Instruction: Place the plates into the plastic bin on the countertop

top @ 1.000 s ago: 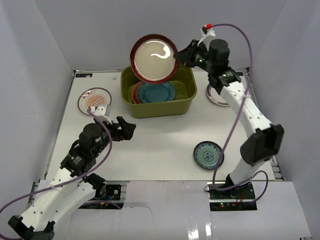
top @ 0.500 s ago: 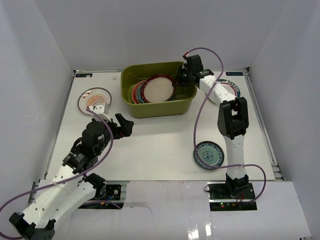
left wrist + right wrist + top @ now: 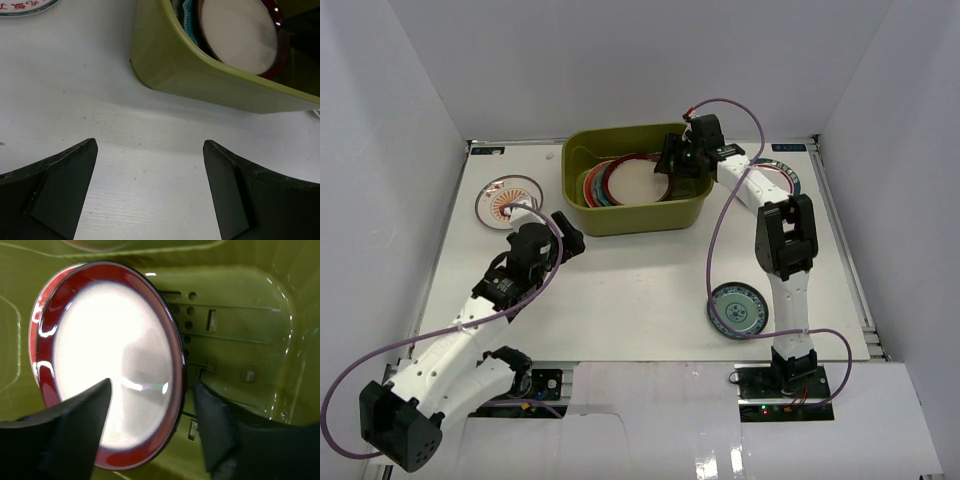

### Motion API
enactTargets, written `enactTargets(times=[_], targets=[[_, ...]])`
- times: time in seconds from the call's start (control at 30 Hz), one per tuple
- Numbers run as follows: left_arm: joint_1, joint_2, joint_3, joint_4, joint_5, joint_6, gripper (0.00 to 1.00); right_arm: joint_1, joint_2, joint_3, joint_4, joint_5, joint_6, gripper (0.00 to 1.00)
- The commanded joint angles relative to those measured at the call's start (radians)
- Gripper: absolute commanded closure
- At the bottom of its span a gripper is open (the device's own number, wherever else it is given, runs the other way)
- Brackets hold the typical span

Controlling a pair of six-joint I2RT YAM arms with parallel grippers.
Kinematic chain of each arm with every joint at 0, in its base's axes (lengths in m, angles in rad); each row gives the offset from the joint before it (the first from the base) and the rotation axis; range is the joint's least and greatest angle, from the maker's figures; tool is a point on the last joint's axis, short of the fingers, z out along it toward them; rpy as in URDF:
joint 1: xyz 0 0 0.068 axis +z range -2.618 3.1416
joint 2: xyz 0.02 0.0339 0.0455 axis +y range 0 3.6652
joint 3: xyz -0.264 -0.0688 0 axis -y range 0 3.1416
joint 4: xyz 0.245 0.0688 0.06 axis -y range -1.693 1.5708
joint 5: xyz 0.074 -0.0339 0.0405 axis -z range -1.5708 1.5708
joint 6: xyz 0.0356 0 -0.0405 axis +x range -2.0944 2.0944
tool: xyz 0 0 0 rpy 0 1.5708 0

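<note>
- Glossy cream plate [image 3: 110,340] with a maroon rim leans inside the olive bin [image 3: 620,215], against other plates [image 3: 595,185]
- Right fingers [image 3: 220,440] spread wide astride its rim
- Left fingers [image 3: 55,195] spread, empty, above the surface [image 3: 150,150]

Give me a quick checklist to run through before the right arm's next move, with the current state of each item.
1. Maroon-rimmed plate inside plastic bin: ok.
2. Right gripper open, jaws astride the plate's rim: ok.
3. Right gripper out of the bin: not ok.
4. Plate lying settled: cannot tell.
5. Left gripper open and empty: ok.
6. All plates off countertop: not ok; orange sunburst plate and small teal plate lie there.
</note>
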Motion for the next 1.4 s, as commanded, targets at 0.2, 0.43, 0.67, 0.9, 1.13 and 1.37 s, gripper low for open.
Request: enactTargets(times=[0.2,0.43,0.67,0.9,1.13,1.37], targets=[[0.223,0.118,0.008,0.147,0.062,-0.147,0.02,0.006,-0.156,0.033,0.115,-0.079,-0.027,0.02],[0.593,0.293,-0.059,0.276,0.201,-0.243,0.02,-0.018,-0.372,-0.045,0.161,-0.14,-0.059,0.1],[0.856,0.535,-0.071,0.461,0.423,-0.335,0.06,-0.143,-0.654,-0.418,0.369,-0.223,0.019,0.4],[0.889,0.781,-0.013,0.592,0.464,-0.378,0.1,-0.356,-0.91,-0.89,0.636,-0.284,0.244,0.75],[0.889,0.957,0.072,0.665,0.499,-0.395,0.32,-0.564,-0.925,-1.117,0.735,-0.244,0.36,0.4],[0.889,1.019,0.161,0.63,0.493,-0.343,0.89,-0.669,-0.795,-1.173,0.741,-0.01,0.358,0.19]])
